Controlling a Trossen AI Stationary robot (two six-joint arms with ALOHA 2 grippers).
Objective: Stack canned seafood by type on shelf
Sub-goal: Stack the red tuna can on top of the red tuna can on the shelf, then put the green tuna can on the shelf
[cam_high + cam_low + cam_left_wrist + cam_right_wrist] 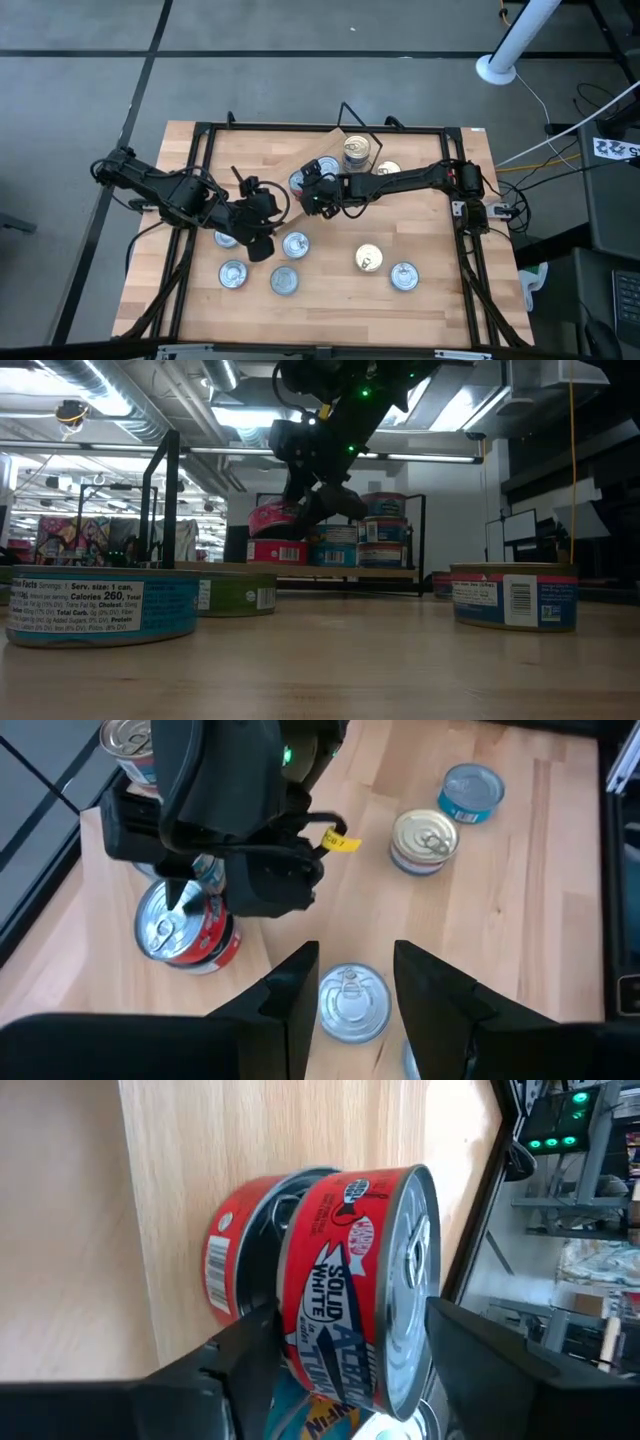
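Red tin: red label, white lettering, silver pull-tab lid; lies tilted on a second red tin on the shelf, not flush
Right gripper: fingers spread to either side of the upper red tin; whether they touch it cannot be told
Shelf stock: low view shows blue-labelled tins stacked just beside the red pair; high view shows a gold-lidded stack there
Loose tins: silver-lidded group on the table's left half; a gold-lidded tin and a blue tin on its right half
Left gripper: fingers spread, above a silver-lidded tin, nothing pinched
Left wrist view: right arm over the red pair, loose gold and blue tins beyond
Low view only: label print on the near tin
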